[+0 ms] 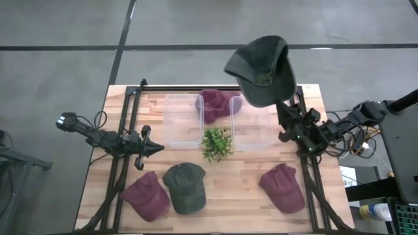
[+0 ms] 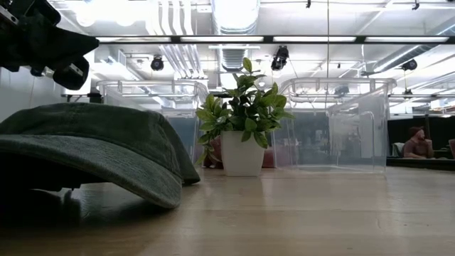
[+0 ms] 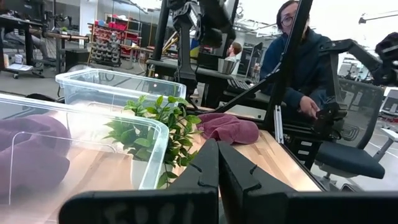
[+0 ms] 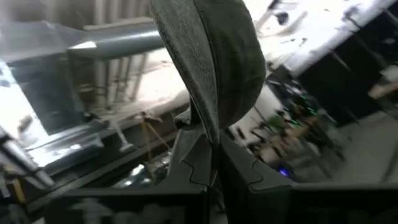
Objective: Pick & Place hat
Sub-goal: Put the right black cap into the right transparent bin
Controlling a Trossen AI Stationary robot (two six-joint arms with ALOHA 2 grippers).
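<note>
The lifted green hat [image 1: 262, 61] hangs high in the air, clamped in the right gripper [image 4: 211, 146]; from above it shows large, past the back edge of the table [image 1: 235, 189], beyond the right bin [image 1: 251, 124]; the wrist view shows its fabric pinched between the two dark fingers [image 4: 189, 158], which close tight on the cloth — no gap between them. The right arm [image 1: 326, 130] reaches in along the table's right edge.

Taking the plant [image 1: 216, 143] as landmark: it stands near the table's middle, between the two clear bins; the left bin [image 1: 183, 121] lies just left of it, the right bin just right of it; a maroon hat [image 1: 219, 104] sits just behind it, lying on the table between the two bins. In front of the plant lies a second green hat [image 1: 185, 187], touching another maroon hat [image 1: 146, 196] to its left; a third maroon hat [image 1: 283, 188] rests front-right of the plant, well apart from the others.

The left gripper [image 1: 151, 149] waits left of the plant, well above the table, its fingers [image 3: 205, 171] pressed together and holding nothing.

In the low view the green hat on the table [image 2: 92, 146] fills the near left, the plant [image 2: 243, 117] behind it; a person [image 3: 298, 62] sits beyond the table's far side.
</note>
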